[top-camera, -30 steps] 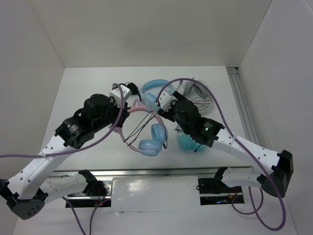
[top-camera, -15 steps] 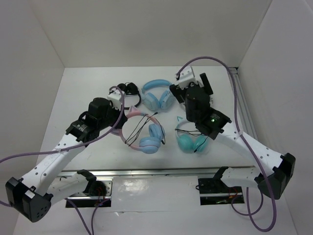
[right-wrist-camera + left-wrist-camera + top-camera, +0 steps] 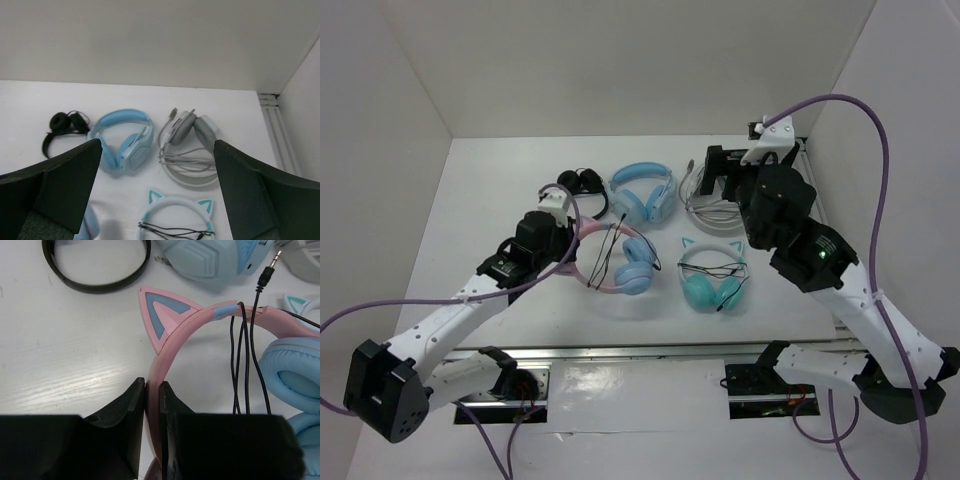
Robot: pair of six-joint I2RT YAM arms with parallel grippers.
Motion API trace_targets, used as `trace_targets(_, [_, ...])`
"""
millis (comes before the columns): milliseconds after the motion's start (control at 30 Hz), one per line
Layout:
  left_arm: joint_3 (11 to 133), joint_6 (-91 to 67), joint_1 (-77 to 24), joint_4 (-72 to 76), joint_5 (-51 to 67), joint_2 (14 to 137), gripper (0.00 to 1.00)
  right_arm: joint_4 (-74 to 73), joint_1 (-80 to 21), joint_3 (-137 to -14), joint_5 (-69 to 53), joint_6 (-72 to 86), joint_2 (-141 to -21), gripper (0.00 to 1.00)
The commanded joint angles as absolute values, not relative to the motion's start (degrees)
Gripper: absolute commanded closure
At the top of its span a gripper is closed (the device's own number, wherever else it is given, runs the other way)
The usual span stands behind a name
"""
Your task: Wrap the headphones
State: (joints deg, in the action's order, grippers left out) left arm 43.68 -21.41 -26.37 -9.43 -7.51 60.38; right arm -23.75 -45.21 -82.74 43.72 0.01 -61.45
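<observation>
The headphones [image 3: 632, 275], with a pink cat-ear headband [image 3: 200, 317] and light blue ear cups [image 3: 295, 370], are held above the table's middle. Their thin black cable [image 3: 247, 355] runs in a few strands across the headband, and its plug [image 3: 270, 267] is loose beyond the band. My left gripper [image 3: 572, 250] [image 3: 152, 390] is shut on the headband's left side, just below the ear. High over the back right of the table, my right gripper [image 3: 720, 165] [image 3: 157, 144] is open, holds nothing and is well away from the headphones.
A white and teal cat-ear pair [image 3: 712, 280] lies right of the headphones. Behind are a small black pair [image 3: 582, 185], a plain light blue pair [image 3: 642, 190] and a grey-white pair [image 3: 715, 205] with a coiled cord. A metal rail [image 3: 817, 225] runs along the right wall.
My right gripper has opened wide, let go near the headband and risen back to the right. My left gripper has kept its hold and drawn slightly towards the near edge.
</observation>
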Motion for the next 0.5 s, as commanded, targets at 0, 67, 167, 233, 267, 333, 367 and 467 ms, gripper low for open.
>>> trace_targets(0, [41.1,-27.3,-29.9,2.0,-14.1,62.1,1.0,-28.0,-46.0,-81.2,37.8,6.7,-57.1,0.0])
trace_targets(67, [38.9,-29.8,-30.4,3.7,-16.1,64.2,1.0,-28.0,-46.0,-81.2,35.5,7.7,-56.0,0.0])
trace_targets(167, [35.1,-31.5,-31.9,8.7,-18.4,65.5,1.0,-28.8,-46.5,-80.6,32.7,8.3,-53.6,0.0])
trace_targets(233, [33.3,-32.3,-32.4,12.7,-19.0,66.3,1.0,-28.8,-46.5,-80.6,31.8,8.3,-52.6,0.0])
trace_targets(267, [32.7,-32.9,-32.4,13.7,-19.0,67.1,1.0,-28.8,-46.5,-80.6,31.2,8.8,-51.8,0.0])
trace_targets(333, [31.2,-32.9,-32.4,16.2,-19.0,68.7,1.0,-28.8,-46.5,-80.0,30.2,8.8,-51.2,0.0])
trace_targets(367, [30.4,-32.9,-32.4,18.8,-19.0,69.3,1.0,-28.8,-46.5,-80.0,30.1,8.8,-51.2,0.0])
trace_targets(467, [29.4,-32.9,-33.5,22.4,-18.3,70.9,1.0,-28.8,-46.5,-79.4,28.7,8.8,-51.2,0.0])
